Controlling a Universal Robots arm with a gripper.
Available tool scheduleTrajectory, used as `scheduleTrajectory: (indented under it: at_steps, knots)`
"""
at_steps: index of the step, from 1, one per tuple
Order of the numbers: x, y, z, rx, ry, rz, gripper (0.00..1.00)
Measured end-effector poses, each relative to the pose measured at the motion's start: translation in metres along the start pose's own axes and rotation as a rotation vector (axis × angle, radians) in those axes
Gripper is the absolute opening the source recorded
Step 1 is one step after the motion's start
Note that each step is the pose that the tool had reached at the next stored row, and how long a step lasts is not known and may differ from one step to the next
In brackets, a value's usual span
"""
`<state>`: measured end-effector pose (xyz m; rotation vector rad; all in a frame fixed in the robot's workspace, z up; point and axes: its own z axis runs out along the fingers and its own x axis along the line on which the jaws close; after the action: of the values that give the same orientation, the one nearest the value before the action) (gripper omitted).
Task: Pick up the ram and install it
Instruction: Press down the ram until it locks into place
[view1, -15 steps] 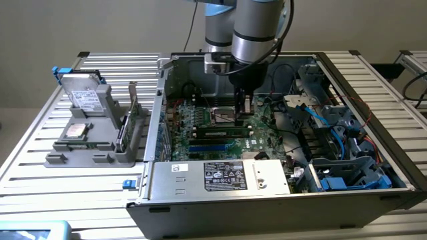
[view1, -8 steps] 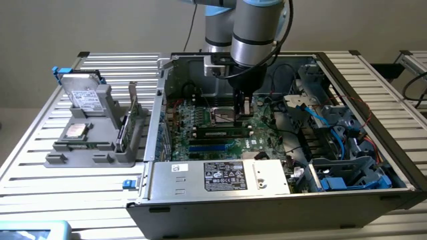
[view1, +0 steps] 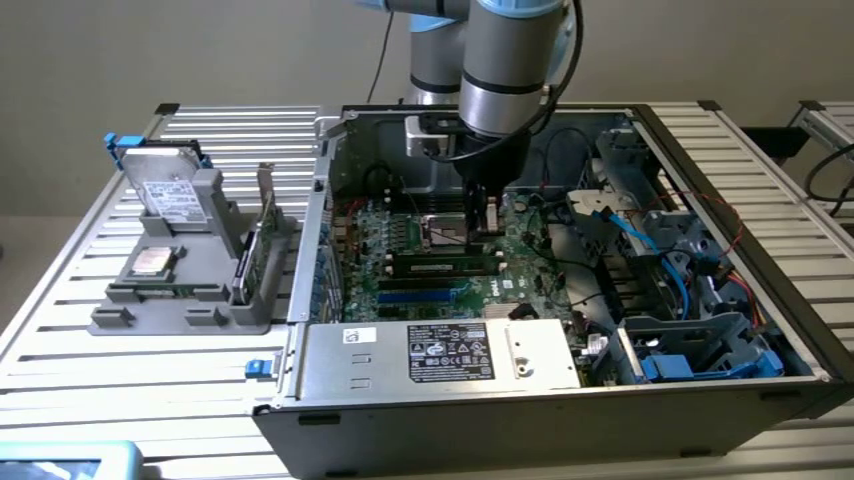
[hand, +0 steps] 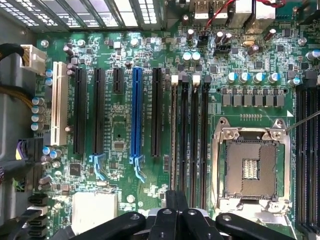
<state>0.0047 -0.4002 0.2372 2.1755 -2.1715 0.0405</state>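
You have 1 open computer case on the table, 1 motherboard with 1 empty processor socket and 1 ram stick lying seated in a slot beside that socket. Your pincer hangs just above the board, jaws closed together, holding nothing. 1 grey fixture stands outside the case.

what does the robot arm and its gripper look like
The arm is a thick silver-grey metal cylinder with pale blue joint caps and a black cable looping alongside. Its gripper is matte black, with rounded linkage bars and small silver screw heads.
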Motion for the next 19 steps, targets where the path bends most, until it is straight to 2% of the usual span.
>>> scheduleTrajectory:
  at_steps: [2, 5, 6, 19]
  knots:
    - [-0.0002, 0.0003, 0.0008, 0.0041, 0.0005, -0.001, 0.11]
    - [-0.0006, 0.0004, 0.0021, 0.0158, 0.0022, 0.0, 0.11]
    - [-0.0006, 0.0004, 0.0026, 0.0174, 0.0025, 0.0, 0.11]
    - [-0.0017, 0.0012, 0.0078, 0.0209, 0.0039, -0.001, 0.11]
